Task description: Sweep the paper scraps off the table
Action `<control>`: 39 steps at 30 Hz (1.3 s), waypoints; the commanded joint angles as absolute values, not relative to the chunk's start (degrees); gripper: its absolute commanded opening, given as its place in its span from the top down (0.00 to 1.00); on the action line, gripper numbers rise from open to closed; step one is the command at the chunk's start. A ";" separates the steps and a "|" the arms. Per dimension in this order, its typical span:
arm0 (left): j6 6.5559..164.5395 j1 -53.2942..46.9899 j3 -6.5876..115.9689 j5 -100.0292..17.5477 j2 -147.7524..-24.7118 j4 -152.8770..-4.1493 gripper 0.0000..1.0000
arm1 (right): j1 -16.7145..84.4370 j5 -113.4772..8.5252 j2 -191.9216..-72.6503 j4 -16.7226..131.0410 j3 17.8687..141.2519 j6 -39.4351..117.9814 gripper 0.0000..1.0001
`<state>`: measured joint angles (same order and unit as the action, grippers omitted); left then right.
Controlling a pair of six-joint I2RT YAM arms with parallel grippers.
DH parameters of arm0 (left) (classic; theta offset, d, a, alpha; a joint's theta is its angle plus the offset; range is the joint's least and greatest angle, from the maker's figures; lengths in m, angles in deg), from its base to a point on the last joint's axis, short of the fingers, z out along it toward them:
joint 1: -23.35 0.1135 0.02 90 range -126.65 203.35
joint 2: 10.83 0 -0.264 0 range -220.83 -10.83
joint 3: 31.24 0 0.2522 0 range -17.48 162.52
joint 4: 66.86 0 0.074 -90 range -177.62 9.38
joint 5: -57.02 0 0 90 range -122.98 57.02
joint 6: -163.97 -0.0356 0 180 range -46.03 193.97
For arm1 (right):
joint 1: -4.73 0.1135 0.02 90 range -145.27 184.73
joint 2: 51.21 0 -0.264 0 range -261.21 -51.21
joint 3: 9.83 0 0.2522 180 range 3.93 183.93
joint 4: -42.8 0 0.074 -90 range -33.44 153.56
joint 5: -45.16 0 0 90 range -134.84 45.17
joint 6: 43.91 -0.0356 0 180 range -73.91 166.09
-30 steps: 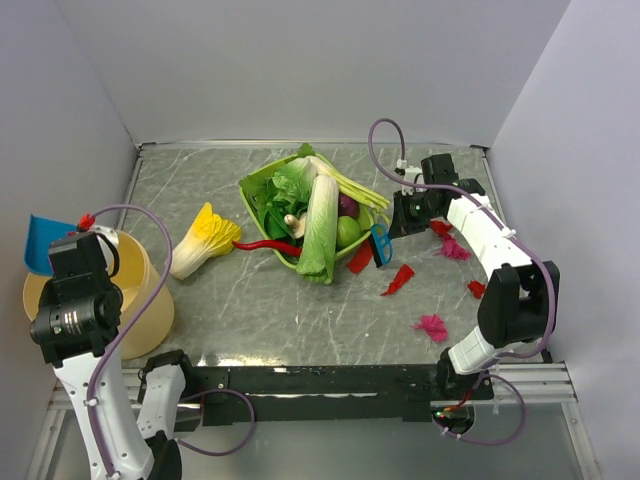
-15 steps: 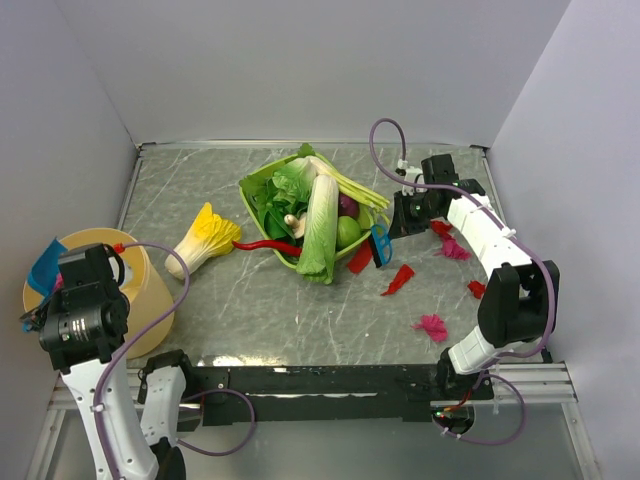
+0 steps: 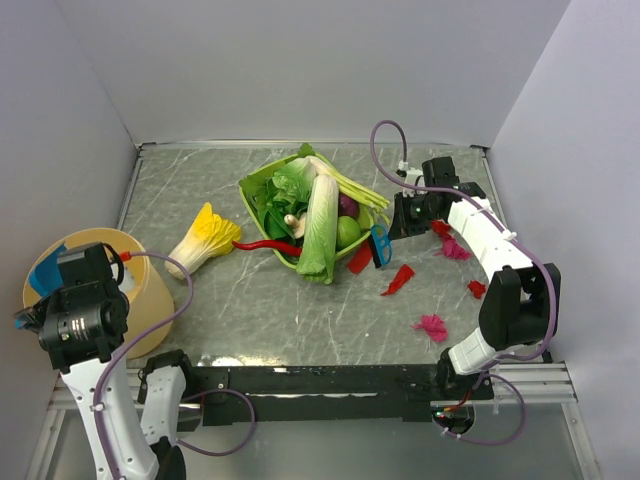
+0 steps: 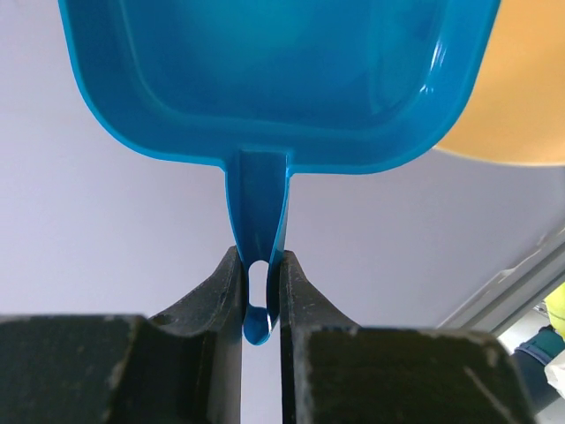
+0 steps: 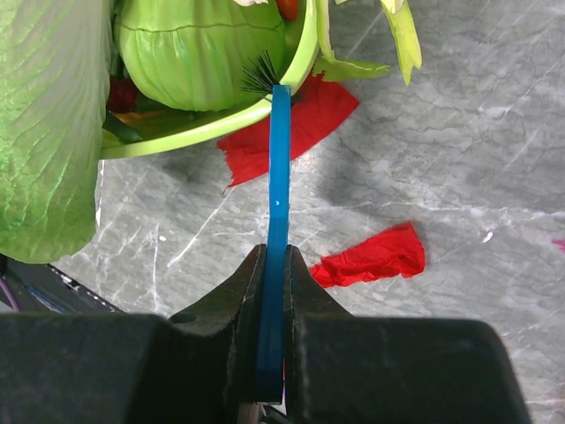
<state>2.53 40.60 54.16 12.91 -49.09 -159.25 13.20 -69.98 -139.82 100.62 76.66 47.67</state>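
Marbled table (image 3: 250, 310), flat, frilly red/magenta paper scraps (image 3: 432, 326); left end effector (image 4: 261, 265) clamps dustpan (image 4: 265, 71), right end effector (image 5: 274, 265) brush (image 5: 279, 177).

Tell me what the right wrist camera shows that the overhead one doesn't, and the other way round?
Only the right wrist view: a close look at the right tool clamped on the blue brush.
Only the overhead view: the tan bucket, the blue dustpan at its edge, the yellow cabbage and the red chili.
Both: the brush, the basket, red paper scraps and the marbled table.
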 commanded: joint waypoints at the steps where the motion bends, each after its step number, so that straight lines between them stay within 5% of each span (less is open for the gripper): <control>1: 2.42 41.10 58.80 15.62 -50.99 -159.28 0.99 | 13.35 -71.91 -137.43 98.58 76.35 46.70 1.00; 8: 15.07 41.19 70.21 14.58 -58.98 -157.01 0.99 | 13.00 -71.20 -136.37 100.15 79.07 47.67 1.00; 14: 15.79 41.10 75.93 9.05 -63.64 -138.11 0.99 | 11.51 -69.36 -135.58 102.26 83.28 49.25 1.00; 24: 23.60 40.05 80.52 -38.30 -71.99 -136.50 0.99 | 7.55 -67.69 -132.60 106.39 88.92 63.80 1.00; 29: 23.27 27.86 75.61 -55.11 -72.53 -145.20 0.99 | 6.93 -67.68 -123.38 110.51 84.97 73.13 1.00; 39: 31.86 -5.02 53.02 -57.24 -69.10 -145.57 0.99 | 6.93 -73.84 -107.30 136.96 75.39 89.76 1.00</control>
